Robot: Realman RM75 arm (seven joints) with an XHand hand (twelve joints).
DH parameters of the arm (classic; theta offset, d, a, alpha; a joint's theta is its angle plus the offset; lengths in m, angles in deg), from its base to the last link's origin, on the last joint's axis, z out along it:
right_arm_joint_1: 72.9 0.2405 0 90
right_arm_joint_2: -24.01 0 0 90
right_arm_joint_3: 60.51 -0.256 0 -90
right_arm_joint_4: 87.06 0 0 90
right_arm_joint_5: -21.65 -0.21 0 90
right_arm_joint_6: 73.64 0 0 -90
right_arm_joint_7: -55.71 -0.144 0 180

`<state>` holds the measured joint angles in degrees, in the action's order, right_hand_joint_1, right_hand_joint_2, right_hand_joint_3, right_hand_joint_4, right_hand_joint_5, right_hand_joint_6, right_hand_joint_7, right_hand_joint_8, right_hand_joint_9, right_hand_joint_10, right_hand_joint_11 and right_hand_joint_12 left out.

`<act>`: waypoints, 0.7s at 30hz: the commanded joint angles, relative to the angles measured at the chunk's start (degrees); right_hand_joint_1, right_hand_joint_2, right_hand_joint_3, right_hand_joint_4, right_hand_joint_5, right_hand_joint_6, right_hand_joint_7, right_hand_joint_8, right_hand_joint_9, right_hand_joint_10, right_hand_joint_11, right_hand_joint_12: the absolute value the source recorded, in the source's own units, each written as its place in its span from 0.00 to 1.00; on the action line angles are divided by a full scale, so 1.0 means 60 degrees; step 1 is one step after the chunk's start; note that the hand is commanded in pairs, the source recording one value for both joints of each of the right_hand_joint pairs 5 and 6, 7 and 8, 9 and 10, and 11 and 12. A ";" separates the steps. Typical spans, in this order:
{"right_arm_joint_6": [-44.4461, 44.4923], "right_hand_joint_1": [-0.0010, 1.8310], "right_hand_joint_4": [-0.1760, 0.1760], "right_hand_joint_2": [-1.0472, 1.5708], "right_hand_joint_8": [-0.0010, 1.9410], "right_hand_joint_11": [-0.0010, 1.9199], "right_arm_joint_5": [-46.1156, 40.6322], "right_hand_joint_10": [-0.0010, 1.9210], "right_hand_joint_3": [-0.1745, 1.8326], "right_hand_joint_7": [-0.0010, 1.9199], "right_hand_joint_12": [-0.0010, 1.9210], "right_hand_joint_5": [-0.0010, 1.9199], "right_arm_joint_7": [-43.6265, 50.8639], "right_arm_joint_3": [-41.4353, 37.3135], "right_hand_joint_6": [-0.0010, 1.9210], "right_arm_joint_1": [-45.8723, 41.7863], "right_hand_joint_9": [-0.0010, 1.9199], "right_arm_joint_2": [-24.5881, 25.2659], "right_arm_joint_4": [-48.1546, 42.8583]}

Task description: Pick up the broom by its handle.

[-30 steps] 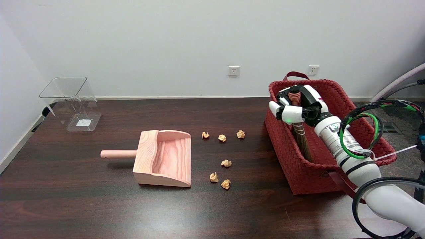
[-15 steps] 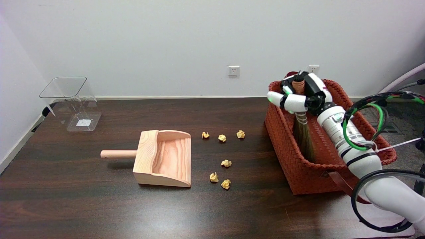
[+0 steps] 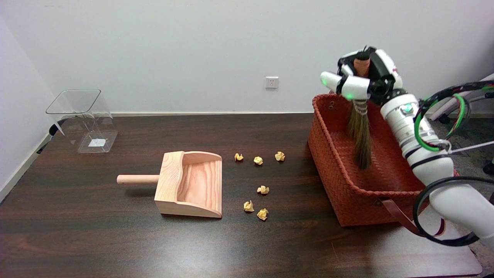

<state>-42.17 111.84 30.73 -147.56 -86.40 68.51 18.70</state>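
- The right hand (image 3: 361, 79), high in the upper right of the frame, is wrapped around the handle of the broom (image 3: 359, 127); the reddish handle top shows between its fingers and the bristles hang down below it
- The broom hangs roughly upright, with the bristle tips low inside the red woven basket (image 3: 339, 193) at the right of the frame; whether the tips touch the basket floor or hang just clear of it is hard to tell from this angle
- Risk: the handle is short and the hand covers most of it, so a loose grasp could let the broom slide down or twist, and it would drop into the basket
- Risk: the bristles are below the basket rim, so a sideways move towards the middle of the frame before more lift would probably drag them against the near wall, which could tip the broom in the grasp or shove the basket
- Risk: the dangling bristles may swing if the arm moves sharply, which would make the broom harder to place later near the paper scraps (image 3: 257, 160) and the wooden dustpan (image 3: 193, 183), both lying at mid-frame well apart from the hand
- The task itself looks nearly done: the broom is off its resting place and carried by its handle
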 commanded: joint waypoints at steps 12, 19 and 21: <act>0.1132 0.69 0.50 0.92 0.99 1.00 0.0132 1.00 0.26 1.00 1.00 1.00 -0.0899 0.0658 1.00 0.2613 1.00 -0.0619 0.0240; 0.0801 0.69 0.50 0.92 0.99 1.00 0.0132 1.00 0.27 1.00 1.00 1.00 -0.1895 0.1520 1.00 0.3568 1.00 -0.0725 0.0256; 0.0682 0.69 0.50 0.92 0.99 1.00 0.0132 1.00 0.27 1.00 1.00 1.00 -0.2160 0.1851 1.00 0.3794 1.00 -0.0739 0.0254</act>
<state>-37.45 112.31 27.00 -145.10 -74.70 65.82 19.89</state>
